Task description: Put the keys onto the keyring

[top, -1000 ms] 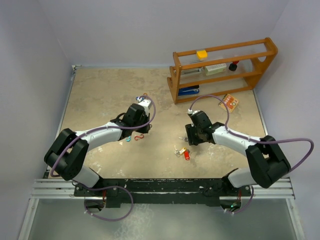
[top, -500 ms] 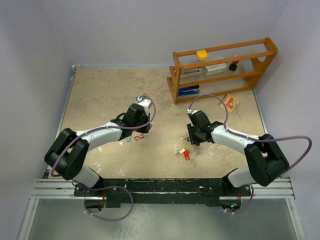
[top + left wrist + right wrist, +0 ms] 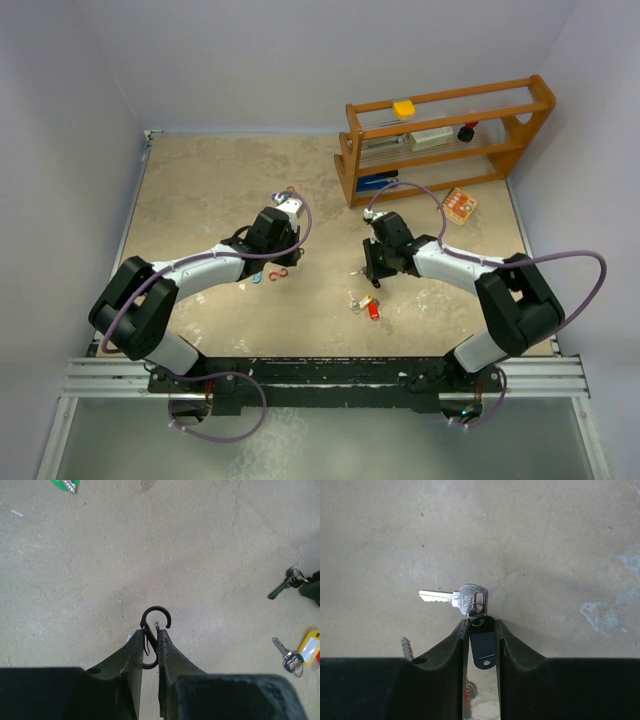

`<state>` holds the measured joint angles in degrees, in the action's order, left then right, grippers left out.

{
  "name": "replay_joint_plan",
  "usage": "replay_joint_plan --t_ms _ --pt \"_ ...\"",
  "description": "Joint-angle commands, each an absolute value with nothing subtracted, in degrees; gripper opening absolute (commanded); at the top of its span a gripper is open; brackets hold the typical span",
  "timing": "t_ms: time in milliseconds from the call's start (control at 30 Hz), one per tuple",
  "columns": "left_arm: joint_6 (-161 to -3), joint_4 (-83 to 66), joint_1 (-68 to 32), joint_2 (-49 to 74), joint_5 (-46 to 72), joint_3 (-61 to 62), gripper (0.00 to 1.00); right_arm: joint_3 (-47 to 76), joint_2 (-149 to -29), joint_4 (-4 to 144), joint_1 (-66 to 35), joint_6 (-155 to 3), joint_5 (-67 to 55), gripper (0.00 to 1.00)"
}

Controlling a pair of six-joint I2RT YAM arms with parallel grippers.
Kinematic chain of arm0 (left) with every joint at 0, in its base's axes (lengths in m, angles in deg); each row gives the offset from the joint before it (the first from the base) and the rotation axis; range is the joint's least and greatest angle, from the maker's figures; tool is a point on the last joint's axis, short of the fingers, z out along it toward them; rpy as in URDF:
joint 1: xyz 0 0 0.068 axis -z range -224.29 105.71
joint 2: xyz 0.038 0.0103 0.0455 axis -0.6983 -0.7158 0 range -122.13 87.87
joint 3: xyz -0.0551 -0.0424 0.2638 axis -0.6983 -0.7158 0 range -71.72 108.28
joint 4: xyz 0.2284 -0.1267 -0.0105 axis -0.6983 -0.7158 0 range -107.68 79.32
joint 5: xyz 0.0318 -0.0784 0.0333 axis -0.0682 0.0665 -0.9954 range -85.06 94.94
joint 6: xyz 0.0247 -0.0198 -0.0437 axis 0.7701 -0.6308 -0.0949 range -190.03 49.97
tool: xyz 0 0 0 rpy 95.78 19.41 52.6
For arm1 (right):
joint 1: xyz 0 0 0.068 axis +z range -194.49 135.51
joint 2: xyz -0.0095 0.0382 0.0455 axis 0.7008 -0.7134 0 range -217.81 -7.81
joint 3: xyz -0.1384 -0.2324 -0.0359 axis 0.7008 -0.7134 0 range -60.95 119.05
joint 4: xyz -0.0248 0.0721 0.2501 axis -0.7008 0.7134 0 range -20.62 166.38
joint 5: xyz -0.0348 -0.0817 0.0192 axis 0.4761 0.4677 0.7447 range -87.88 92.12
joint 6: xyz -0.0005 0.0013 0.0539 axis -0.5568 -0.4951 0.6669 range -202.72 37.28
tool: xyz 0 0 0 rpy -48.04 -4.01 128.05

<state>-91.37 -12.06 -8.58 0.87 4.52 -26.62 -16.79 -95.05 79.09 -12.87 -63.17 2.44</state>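
Note:
My left gripper (image 3: 151,636) is shut on a black S-shaped clip (image 3: 153,624), the keyring, whose upper hook sticks out past the fingertips above the table. My right gripper (image 3: 481,625) is shut on the black plastic tag (image 3: 483,647) of a silver key (image 3: 456,598), which lies sideways just beyond the tips. That key also shows in the left wrist view (image 3: 283,585) at the right edge. A key with a yellow tag (image 3: 302,651) lies below it. In the top view the two grippers (image 3: 283,262) (image 3: 368,272) face each other, with yellow and red tagged keys (image 3: 368,306) in front of the right one.
A red clip (image 3: 279,271) and a teal one (image 3: 257,278) lie by the left gripper. A green tagged piece (image 3: 65,484) lies at the top left of the left wrist view. A wooden rack (image 3: 440,135) stands at the back right, an orange box (image 3: 460,205) beside it.
My right gripper has moved a little left and away from the near edge, turning, with the black-tagged key in it. The left arm has not moved.

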Motion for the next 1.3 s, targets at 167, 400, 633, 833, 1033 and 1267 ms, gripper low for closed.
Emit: replay_joint_plan --t_ms 167,400,633,833,1033,1267 --pt "-89.63 -11.29 -8.43 2.25 3.27 -26.14 0.0 -11.57 -100.29 73.99 -12.63 -60.85 -1.83 0.23" --pt "-90.04 -10.86 -8.43 2.26 3.52 -25.93 0.0 -12.45 -95.47 72.01 -12.59 -60.69 -1.57 0.21" --pt "-90.98 -9.28 -8.47 1.28 4.92 -25.52 0.0 -13.41 -90.12 71.18 -12.6 -62.21 -0.85 0.21" --pt "-91.41 -8.54 -8.43 1.17 5.38 -25.78 0.0 -12.07 -90.8 75.01 -12.52 -64.41 1.54 0.33" --pt "-91.84 -7.9 -8.47 1.3 5.55 -26.29 0.0 -13.1 -92.89 74.01 -12.57 -64.99 1.46 0.35" --pt "-91.99 -7.66 -8.43 1.21 5.75 -26.28 0.0 -12.49 -95.82 73.17 -12.5 -65.29 1.24 0.34"
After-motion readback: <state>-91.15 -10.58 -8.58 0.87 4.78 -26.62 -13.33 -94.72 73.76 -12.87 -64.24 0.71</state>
